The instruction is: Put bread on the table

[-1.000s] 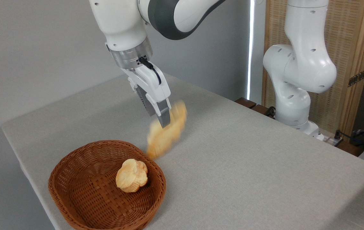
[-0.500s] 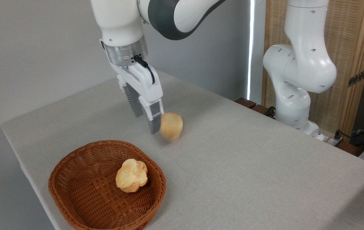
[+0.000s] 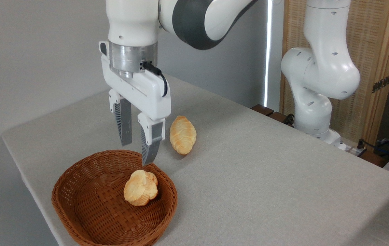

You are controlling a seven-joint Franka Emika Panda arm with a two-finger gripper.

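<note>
One bread (image 3: pixel 182 134) lies on table (image 3: pixel 266 177); claw (image 3: pixel 136 152) spread, empty, above basket (image 3: pixel 78 218) rim.

**Surfaces and finishes**

The light grey-beige worktop (image 3: pixel 266 177) wears matt woven cloth. The brown oval wicker basket (image 3: pixel 78 208) is rough, plaited cane. The long golden braided bread (image 3: pixel 182 134) looks ridged and faintly glazed. The white pincer (image 3: pixel 136 153) is glossy plastic with dull grey ribbed fingers (image 3: pixel 124 124).

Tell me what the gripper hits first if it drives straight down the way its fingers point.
Most likely the wicker basket, at its far rim or just inside it. The open gripper hangs over that edge; the roll sits nearer the camera. Depth is uncertain from one view.
</note>
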